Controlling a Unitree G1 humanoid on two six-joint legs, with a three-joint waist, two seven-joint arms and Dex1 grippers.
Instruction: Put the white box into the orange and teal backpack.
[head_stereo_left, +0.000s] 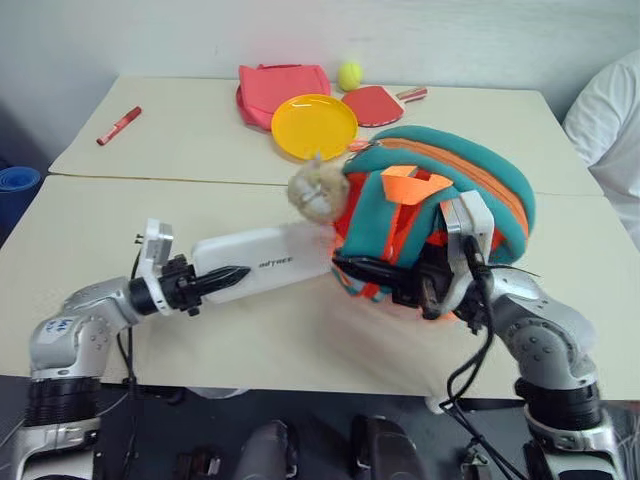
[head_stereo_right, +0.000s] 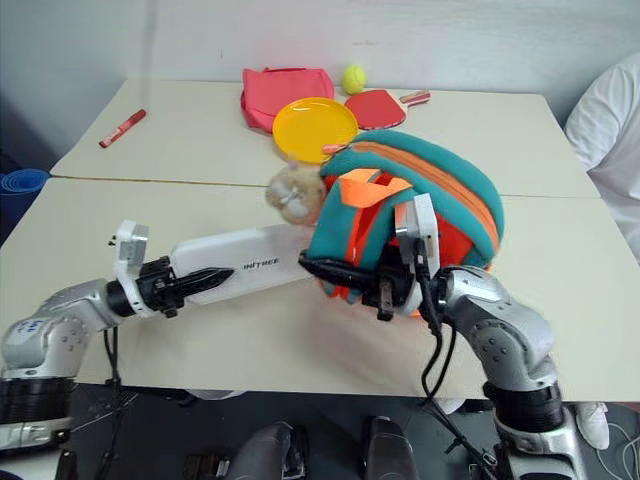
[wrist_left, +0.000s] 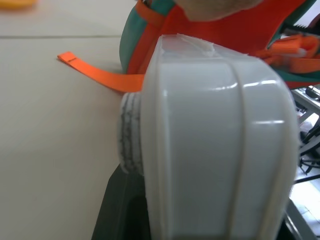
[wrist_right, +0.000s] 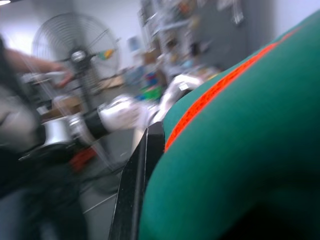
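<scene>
The white box sits just left of the frame's centre, lifted above the table, its near end clamped in the left gripper. Its far end reaches the mouth of the orange and teal backpack, right of centre, where a tan plush hamster hangs. The right gripper is closed on the backpack's fabric edge. A yellow plate lies at upper centre.

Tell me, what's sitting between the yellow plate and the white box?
The tan plush hamster on the orange and teal backpack sits between the yellow plate and the white box, in the left eye view.
</scene>
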